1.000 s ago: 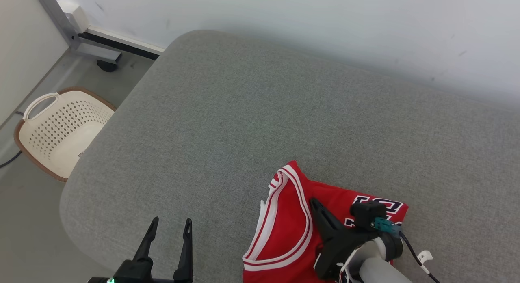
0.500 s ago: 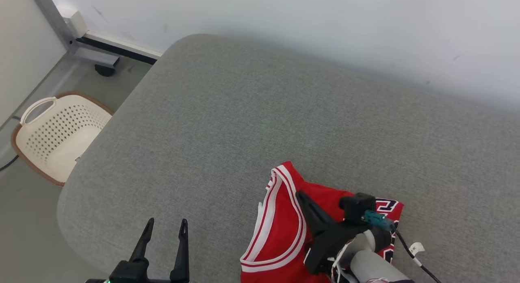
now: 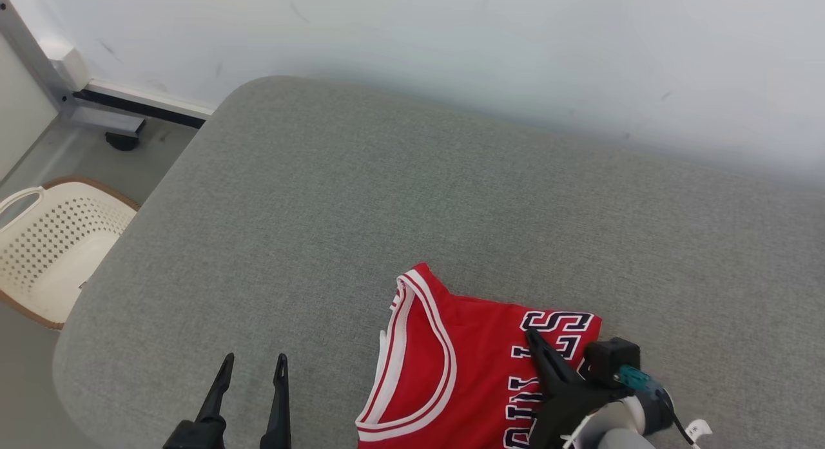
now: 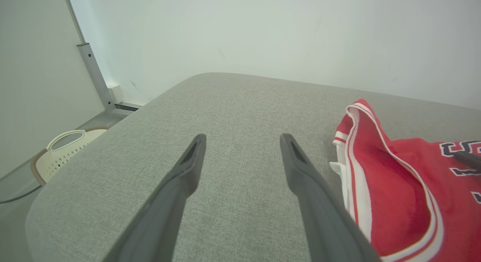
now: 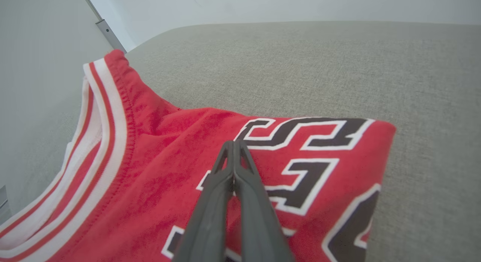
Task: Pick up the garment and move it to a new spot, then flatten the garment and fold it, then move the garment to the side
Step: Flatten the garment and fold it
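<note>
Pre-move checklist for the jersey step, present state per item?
1. Fold done, red jersey on grey padded surface: ok.
2. Free hand: left gripper open, nothing between its fingers: ok.
3. Grip: right gripper shut over the lettering, no fabric pinched: not ok.
4. Contact of its fingertips with jersey: cannot tell.
5. Room on surface left of jersey: ok.

From 6 o'clock right gripper (image 5: 233,149) rises w/ fingers pressed tog., tips over black-white lettering at centre of red garment (image 5: 158,168). Striped trim (image 5: 109,141) runs 10 to 8 o'clock. Grey padded surface (image 5: 319,66) spans 12 to 4 o'clock.
</note>
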Controlling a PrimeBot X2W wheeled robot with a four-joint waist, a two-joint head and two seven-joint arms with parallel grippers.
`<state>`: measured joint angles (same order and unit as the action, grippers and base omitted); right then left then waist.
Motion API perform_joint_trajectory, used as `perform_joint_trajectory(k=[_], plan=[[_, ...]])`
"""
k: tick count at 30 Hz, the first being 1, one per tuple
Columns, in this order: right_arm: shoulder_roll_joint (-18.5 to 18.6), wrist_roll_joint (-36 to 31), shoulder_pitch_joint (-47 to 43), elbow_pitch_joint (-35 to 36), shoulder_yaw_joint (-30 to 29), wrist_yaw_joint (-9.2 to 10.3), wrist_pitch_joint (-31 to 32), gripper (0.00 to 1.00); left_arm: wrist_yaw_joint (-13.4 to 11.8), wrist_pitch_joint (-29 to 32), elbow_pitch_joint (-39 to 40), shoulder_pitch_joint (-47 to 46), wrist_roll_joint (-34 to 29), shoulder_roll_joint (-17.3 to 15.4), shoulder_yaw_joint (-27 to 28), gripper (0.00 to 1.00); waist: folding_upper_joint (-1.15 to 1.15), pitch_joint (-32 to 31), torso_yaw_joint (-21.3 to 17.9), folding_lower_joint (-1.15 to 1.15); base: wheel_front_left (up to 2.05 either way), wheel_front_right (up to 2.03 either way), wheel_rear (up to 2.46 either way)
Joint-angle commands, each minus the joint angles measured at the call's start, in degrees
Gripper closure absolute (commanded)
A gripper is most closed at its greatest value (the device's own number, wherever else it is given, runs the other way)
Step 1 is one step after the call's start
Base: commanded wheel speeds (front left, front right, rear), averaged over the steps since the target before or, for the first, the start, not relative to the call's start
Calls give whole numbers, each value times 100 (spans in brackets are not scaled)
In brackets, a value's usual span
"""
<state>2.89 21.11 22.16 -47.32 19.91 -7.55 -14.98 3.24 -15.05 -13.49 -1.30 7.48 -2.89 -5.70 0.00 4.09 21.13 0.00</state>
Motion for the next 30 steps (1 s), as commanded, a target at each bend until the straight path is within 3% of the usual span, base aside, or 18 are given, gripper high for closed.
perform_joint_trajectory(k=[1, 8, 14, 30], plan=[[2, -187, -142, 8, -196, 13, -23, 100, 5, -16, 12, 58, -31, 1, 25, 0, 0, -48, -74, 0, 0, 0, 0], [-1, -617, -468, 58, -1111, 13, -23, 100, 23, -15, 44, 194, -54, 1, 131, 0, 0, -143, -263, 0, 0, 0, 0], [-1, -544, -705, 396, -1405, 13, -23, 100, 60, -16, 37, 280, -113, 2, 203, 0, 0, -272, -414, 0, 0, 0, 0], [1, -622, -2034, 2846, -2050, 13, -23, 100, 173, -15, 321, 633, -320, 0, 458, 0, 0, -564, -990, 0, 0, 0, 0]])
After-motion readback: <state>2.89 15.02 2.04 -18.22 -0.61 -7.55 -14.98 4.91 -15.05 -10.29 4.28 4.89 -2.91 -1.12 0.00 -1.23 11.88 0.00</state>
